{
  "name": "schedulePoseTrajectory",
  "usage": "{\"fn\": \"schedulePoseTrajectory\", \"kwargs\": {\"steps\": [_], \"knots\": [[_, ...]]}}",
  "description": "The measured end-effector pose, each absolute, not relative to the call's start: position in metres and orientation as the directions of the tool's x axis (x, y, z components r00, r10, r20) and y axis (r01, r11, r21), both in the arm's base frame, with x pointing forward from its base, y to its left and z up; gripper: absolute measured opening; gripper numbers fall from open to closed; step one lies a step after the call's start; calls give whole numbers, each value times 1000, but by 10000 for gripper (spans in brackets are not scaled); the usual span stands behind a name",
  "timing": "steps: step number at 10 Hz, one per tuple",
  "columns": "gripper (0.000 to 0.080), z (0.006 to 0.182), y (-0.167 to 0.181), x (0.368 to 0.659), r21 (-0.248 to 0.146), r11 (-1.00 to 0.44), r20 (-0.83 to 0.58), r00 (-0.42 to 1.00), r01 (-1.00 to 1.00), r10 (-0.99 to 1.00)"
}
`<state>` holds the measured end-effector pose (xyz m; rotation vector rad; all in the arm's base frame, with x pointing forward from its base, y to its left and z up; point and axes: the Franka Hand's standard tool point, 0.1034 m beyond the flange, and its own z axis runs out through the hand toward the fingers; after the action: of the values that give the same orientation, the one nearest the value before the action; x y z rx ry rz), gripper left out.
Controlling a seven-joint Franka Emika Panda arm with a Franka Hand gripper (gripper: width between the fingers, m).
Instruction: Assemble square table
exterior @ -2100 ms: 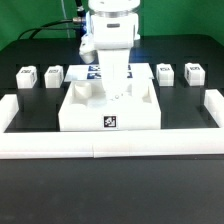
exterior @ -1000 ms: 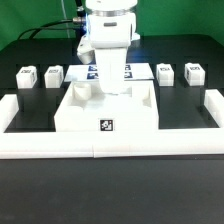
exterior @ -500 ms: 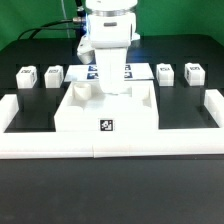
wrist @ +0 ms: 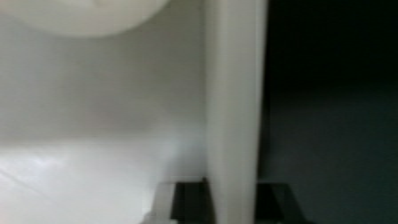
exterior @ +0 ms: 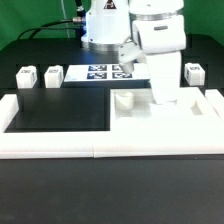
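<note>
The square table's white slab (exterior: 150,122) lies at the exterior view's right, against the front border rail, just short of the right one. A round socket block (exterior: 125,100) stands up at its far-left corner. My gripper (exterior: 165,97) reaches down onto the slab's right part. In the wrist view my gripper (wrist: 231,206) is shut on a thin upright white wall of the slab (wrist: 231,100), with a dark finger (wrist: 187,205) on either side. Two leg blocks (exterior: 25,76) (exterior: 52,75) stand at the back left and one (exterior: 194,72) at the back right. The slab's tag is hidden.
The white border rail (exterior: 90,147) runs along the front, with short arms on the left (exterior: 8,110) and the right (exterior: 213,100). The marker board (exterior: 105,72) lies at the back by the robot's base. Black table surface (exterior: 60,112) shows left of the slab.
The slab has slid from the middle to the exterior view's right, toward the rail's corner, with my gripper on it. The arm has swung right with it.
</note>
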<state>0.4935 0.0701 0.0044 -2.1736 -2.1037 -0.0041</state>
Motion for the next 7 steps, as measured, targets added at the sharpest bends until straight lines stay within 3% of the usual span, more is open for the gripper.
{"fn": "schedulePoseTrajectory", "kwargs": {"steps": [4,5,6,7], "knots": [[70,5,77,494,-97,-31,78,38,995,996],[281,6,77,495,-94,-31,78,38,995,996],[281,7,77,495,-91,-31,79,39,995,996],[456,7,77,497,-87,-32,79,39,996,996]]}}
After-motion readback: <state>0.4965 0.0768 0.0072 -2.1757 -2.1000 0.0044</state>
